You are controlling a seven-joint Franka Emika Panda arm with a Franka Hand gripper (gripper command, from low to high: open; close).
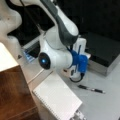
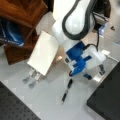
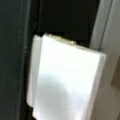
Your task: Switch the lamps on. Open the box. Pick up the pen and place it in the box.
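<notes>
Pale grey desk (image 1: 105,100) under my arm: the box (image 1: 105,53), lid shut, sits beside the jaws; the pen (image 1: 91,89) lies flat just below them, pointing away. Jaw spread: fully open.

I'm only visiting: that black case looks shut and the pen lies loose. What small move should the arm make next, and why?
Probably a small move forward, then closing the open jaws. The tool sits at the front edge of the box, whose black lid lies flat and shut. The wrist view shows what looks like its white tag close up. The pen lies apart, not gripped.
</notes>
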